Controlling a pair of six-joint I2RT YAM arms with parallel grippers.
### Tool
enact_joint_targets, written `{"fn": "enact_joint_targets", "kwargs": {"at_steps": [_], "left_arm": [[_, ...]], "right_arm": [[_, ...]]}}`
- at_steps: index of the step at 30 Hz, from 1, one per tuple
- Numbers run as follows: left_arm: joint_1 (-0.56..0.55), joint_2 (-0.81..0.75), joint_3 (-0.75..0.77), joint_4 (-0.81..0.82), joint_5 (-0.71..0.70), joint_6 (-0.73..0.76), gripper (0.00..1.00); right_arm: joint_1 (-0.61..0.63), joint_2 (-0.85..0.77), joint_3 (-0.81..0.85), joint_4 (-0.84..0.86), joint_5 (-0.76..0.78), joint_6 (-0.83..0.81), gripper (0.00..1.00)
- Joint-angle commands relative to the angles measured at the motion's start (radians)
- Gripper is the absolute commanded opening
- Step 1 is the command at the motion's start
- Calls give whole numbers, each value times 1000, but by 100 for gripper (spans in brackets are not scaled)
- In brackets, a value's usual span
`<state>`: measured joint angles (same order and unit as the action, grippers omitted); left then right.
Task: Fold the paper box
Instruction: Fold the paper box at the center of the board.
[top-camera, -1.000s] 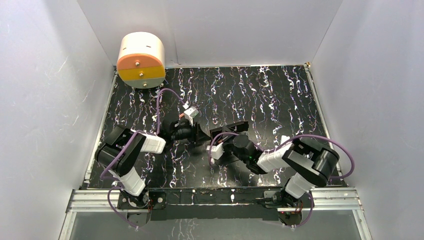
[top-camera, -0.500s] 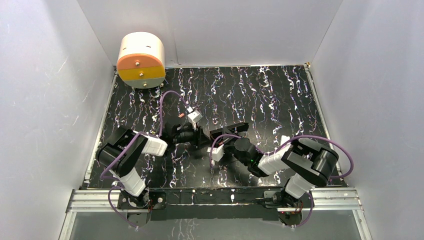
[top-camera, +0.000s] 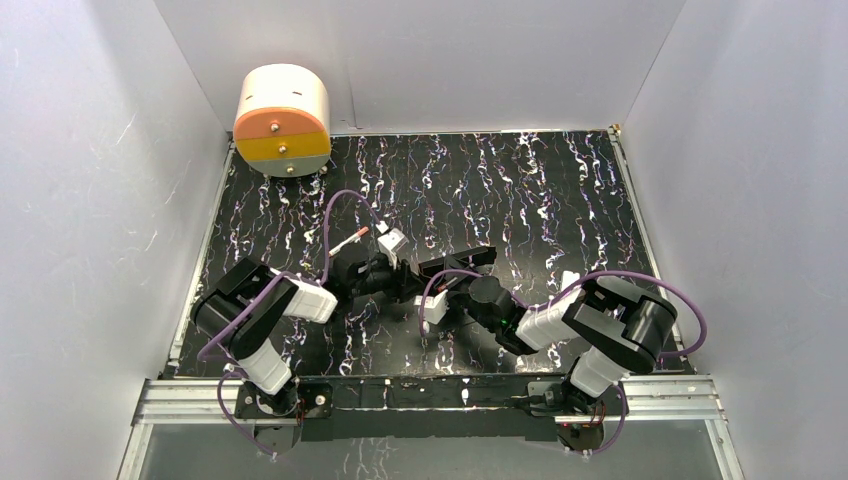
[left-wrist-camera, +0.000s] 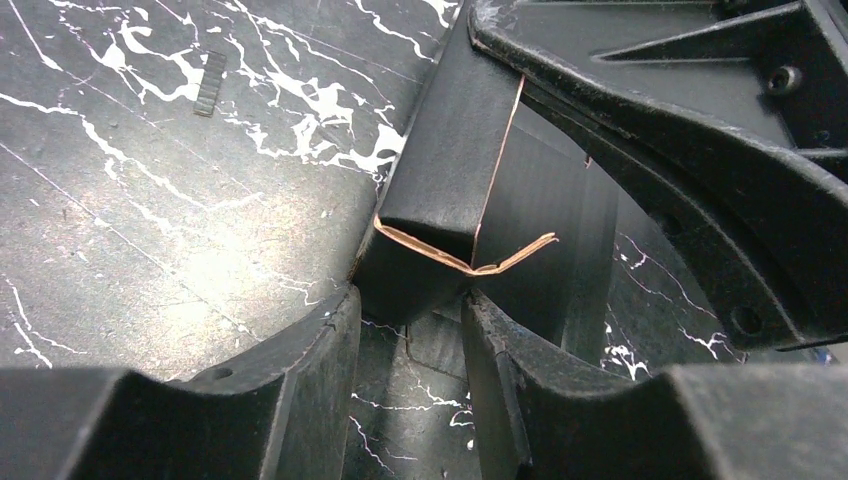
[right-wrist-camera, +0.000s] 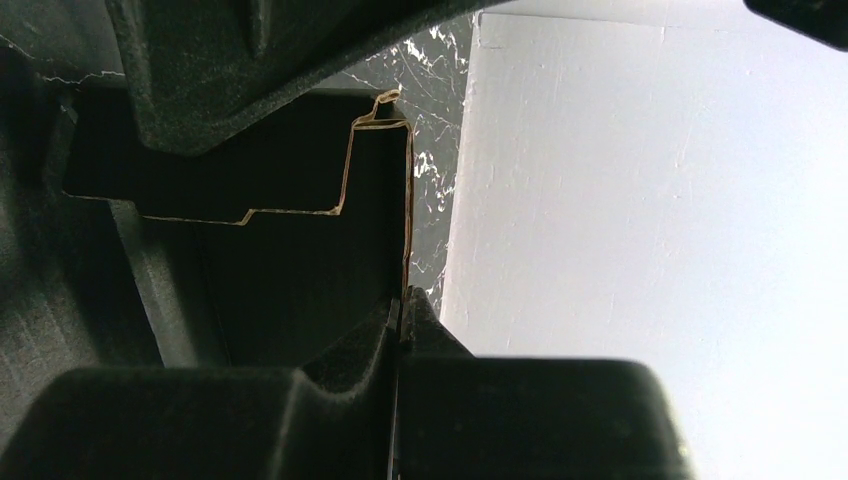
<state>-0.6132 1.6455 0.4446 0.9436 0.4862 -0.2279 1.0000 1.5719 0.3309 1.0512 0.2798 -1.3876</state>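
Paper box (top-camera: 458, 260), half-formed (one end gaping, flaps untucked), sits at the centre of the marbled table (top-camera: 560, 190); left gripper (top-camera: 402, 276) straddles its corner, jaws half-parted, grip impossible to judge, while right gripper (top-camera: 447, 290) pinches one wall. Closing the ends appears left.

Top external: fixed high behind my two bases, facing down and forward over the whole marbled table (top-camera: 560, 180); far off.
Left wrist: mounted on my left gripper (left-wrist-camera: 405, 320), looking along its fingers, very close on the paper box (left-wrist-camera: 440, 170) and tabletop.
Right wrist: on my right gripper (right-wrist-camera: 402, 320), tipped toward a white wall (right-wrist-camera: 650, 200); very close.
Shared: the paper box, seen by all three.
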Motion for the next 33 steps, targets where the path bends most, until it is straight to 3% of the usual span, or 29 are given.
{"fn": "enact_joint_targets", "kwargs": {"at_steps": [1, 15, 26, 33], "left_arm": [[-16, -10, -18, 158, -147, 14, 40], [-50, 49, -43, 348, -325, -45, 38], [-56, 100, -60, 470, -510, -35, 22], [-56, 137, -57, 521, -553, -9, 12]], "right_arm": [[28, 12, 7, 17, -82, 49, 7], [41, 14, 36, -42, -100, 98, 6], [48, -38, 122, -268, -156, 241, 7], [48, -41, 201, -426, -183, 353, 7]]}}
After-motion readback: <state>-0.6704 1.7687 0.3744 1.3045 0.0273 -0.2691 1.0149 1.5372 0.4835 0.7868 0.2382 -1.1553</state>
